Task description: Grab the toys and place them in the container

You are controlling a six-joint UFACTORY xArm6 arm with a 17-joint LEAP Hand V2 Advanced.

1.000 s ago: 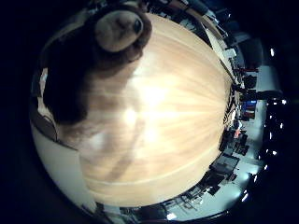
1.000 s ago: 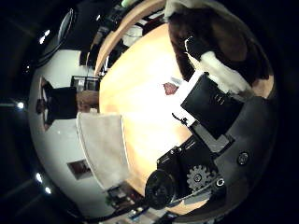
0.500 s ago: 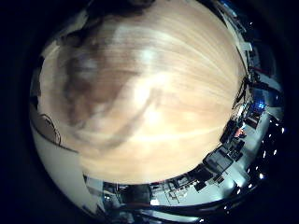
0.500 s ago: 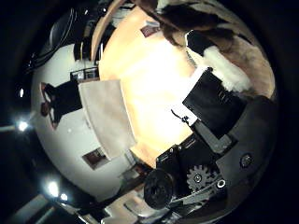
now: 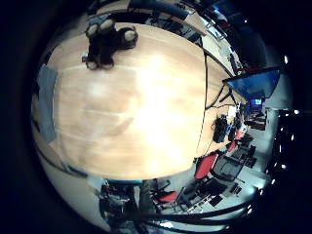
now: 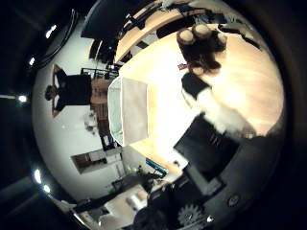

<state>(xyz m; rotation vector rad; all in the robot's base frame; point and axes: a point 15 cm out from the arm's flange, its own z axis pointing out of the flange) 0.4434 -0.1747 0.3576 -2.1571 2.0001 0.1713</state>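
Palm's swung clear since a second ago, and the brown plush toy (image 5: 108,44) now lies on the wooden table (image 5: 146,122), around one o'clock from the white container (image 6: 128,111), while the hand (image 6: 211,139) looks straight-fingered and empty, so the pick is yet to come.

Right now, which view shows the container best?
The thumb side palm view: the container sits whole on the table's edge, beyond the hand. The little finger side view shows only part of it, and the toy.

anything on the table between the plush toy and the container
A small item: the thumb side palm view shows it on the wooden table between the dark plush toy and the white container.
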